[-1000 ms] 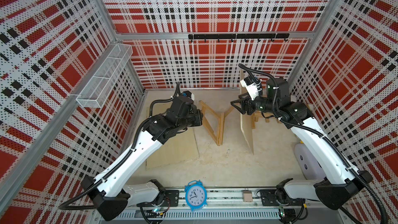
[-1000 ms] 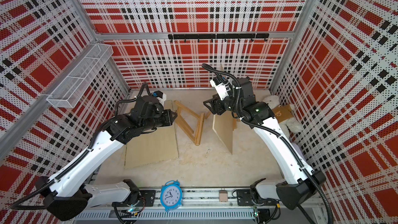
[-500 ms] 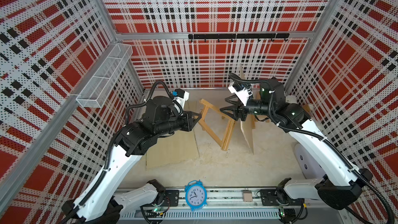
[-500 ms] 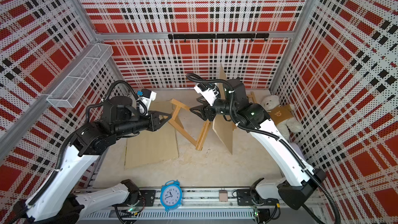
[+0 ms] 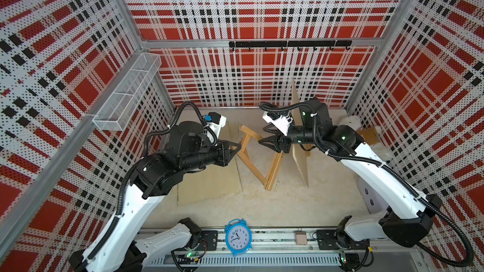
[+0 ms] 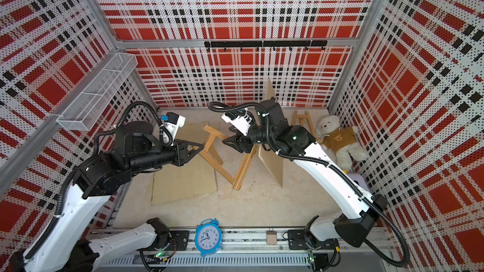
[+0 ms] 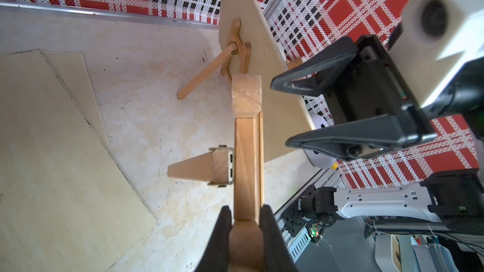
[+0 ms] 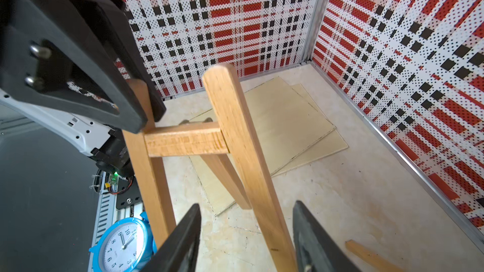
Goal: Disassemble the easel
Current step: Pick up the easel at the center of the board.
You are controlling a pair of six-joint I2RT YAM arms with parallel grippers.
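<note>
Wooden easel (image 8: 183,141) raised, we pinch one leg in left jaws and are bringing spread right jaws toward the other, ready to pull.

A: What's different?
B: The left claw (image 5: 237,148) has lifted the top of the easel (image 5: 275,171) higher and tilted the frame
A: And the right?
B: The right claw (image 5: 261,135) has swung from the board (image 5: 300,158) toward a leg (image 8: 251,179), narrowing as it nears

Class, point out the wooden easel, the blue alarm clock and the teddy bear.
easel (image 5: 274,171): in a top view, on one long leg.
alarm clock (image 5: 238,237): in a top view, on the white dial.
teddy bear (image 6: 340,139): in a top view, on its brown shirt.
</note>
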